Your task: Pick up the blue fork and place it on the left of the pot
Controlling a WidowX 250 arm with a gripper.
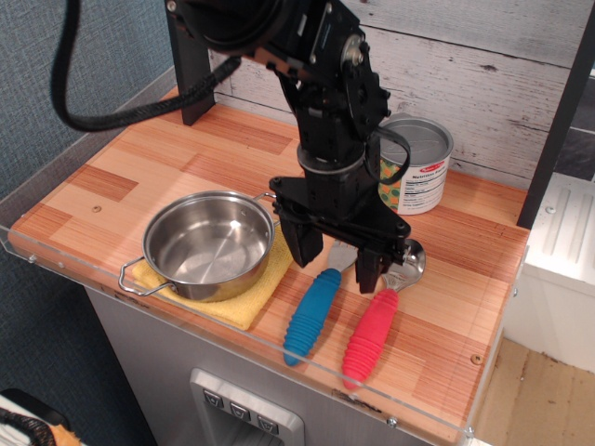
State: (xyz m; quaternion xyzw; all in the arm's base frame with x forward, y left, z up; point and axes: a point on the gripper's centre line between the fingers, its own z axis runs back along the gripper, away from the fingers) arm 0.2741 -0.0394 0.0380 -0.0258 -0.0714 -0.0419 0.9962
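Observation:
The blue fork [311, 316] lies on the wooden table, its ribbed blue handle pointing to the front edge and its grey head partly hidden under my gripper. My gripper [336, 263] is open and hangs low over the fork's head, one finger [299, 247] on its left side and one [369, 268] on its right, between fork and spoon. The steel pot [208, 243] stands left of the fork on a yellow cloth [249, 302], empty.
A red-handled spoon [372, 336] lies just right of the fork, parallel to it. A printed tin can [418, 163] stands behind the gripper by the wooden back wall. A clear plastic rim [279, 353] runs along the table's front edge.

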